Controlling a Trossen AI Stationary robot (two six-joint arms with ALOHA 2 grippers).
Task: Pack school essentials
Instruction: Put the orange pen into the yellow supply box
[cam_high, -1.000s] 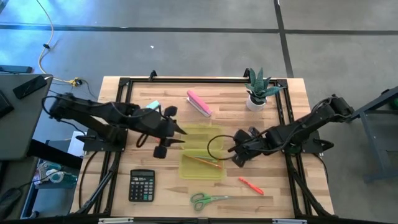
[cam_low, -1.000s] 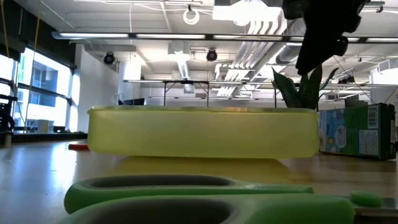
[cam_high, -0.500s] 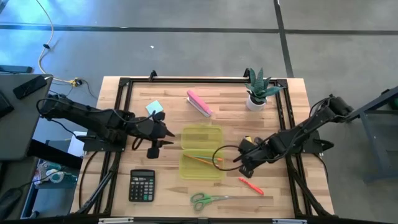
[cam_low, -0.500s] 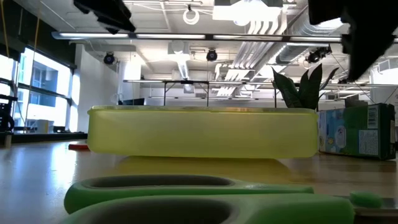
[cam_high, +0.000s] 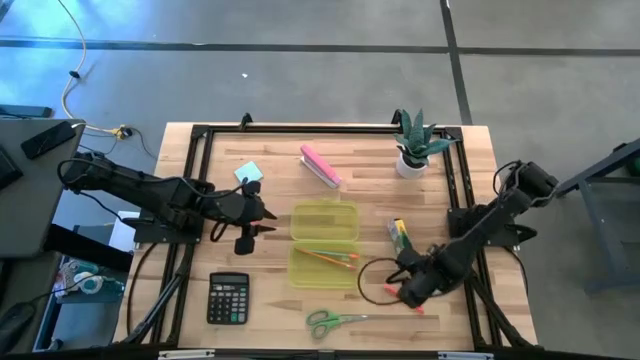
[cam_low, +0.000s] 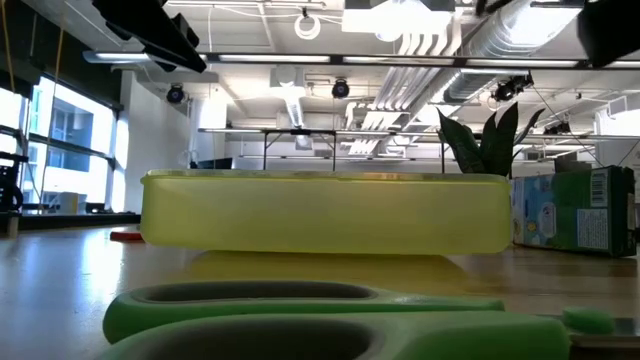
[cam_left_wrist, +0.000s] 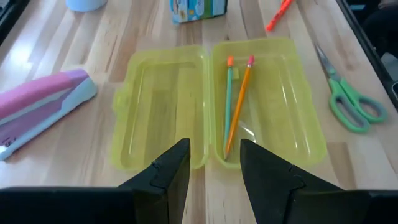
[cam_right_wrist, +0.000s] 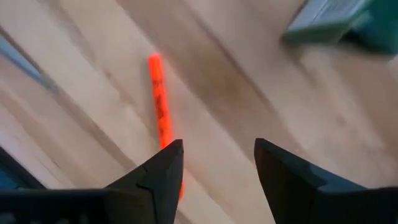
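Observation:
The open yellow case (cam_high: 325, 246) lies mid-table; two thin pencils (cam_left_wrist: 236, 102) rest in its near half. An orange-red pen (cam_right_wrist: 158, 99) lies flat on the wood to the case's right and nearer the front. My right gripper (cam_right_wrist: 217, 169) hovers open over it, and the pen's end runs beside one finger; I see no touch. The green-handled scissors (cam_high: 335, 321) lie near the front edge. The crayon box (cam_high: 400, 235) lies right of the case, and the light-blue note pad (cam_high: 249, 172) far-left of it. My left gripper (cam_left_wrist: 214, 168) waits open, left of the case.
A black calculator (cam_high: 228, 297) sits near-left, a pink oblong block (cam_high: 320, 166) far of the case, and a potted plant (cam_high: 415, 145) at the far right. Bare wood lies between the case and the scissors. Black frame rails run along the table's left and right sides.
My right gripper has swung from the case's right side toward the near edge and now stands over the orange-red pen. My left gripper drew back from the case toward the table's left, then stayed still.

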